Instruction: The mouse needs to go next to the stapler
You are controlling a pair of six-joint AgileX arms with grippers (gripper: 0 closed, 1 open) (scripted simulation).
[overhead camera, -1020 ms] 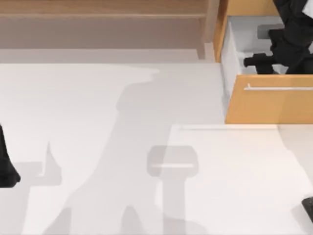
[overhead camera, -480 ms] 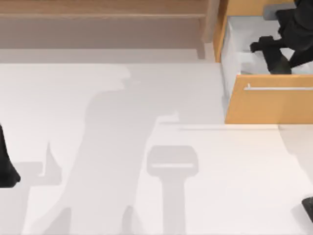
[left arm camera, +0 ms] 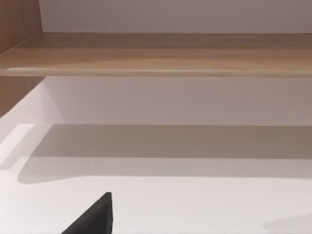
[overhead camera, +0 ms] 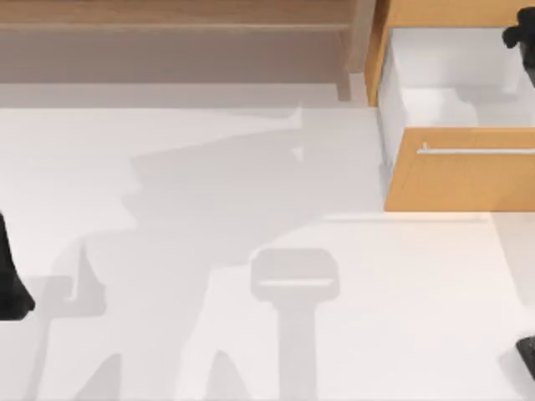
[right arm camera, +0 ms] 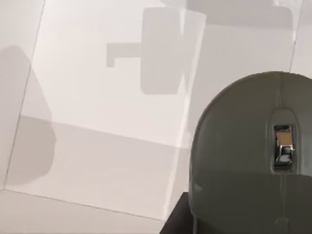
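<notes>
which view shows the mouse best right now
The right wrist view: the mouse sits close up, its domed top and scroll wheel plain to see. The top view has the open drawer with the right gripper at its edge. The left wrist view faces a shelf.

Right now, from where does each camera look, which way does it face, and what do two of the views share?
Top view: above, looking down on the white table, long wooden shelf and open orange-fronted drawer; left arm parked at the left edge, right gripper at top right.
Left wrist view: low over the table, facing the shelf; a black left fingertip shows.
Right wrist view: looks down past the dark grey domed mouse it holds; a black right finger shows.
Shared: top and left wrist views both show shelf and table.
</notes>
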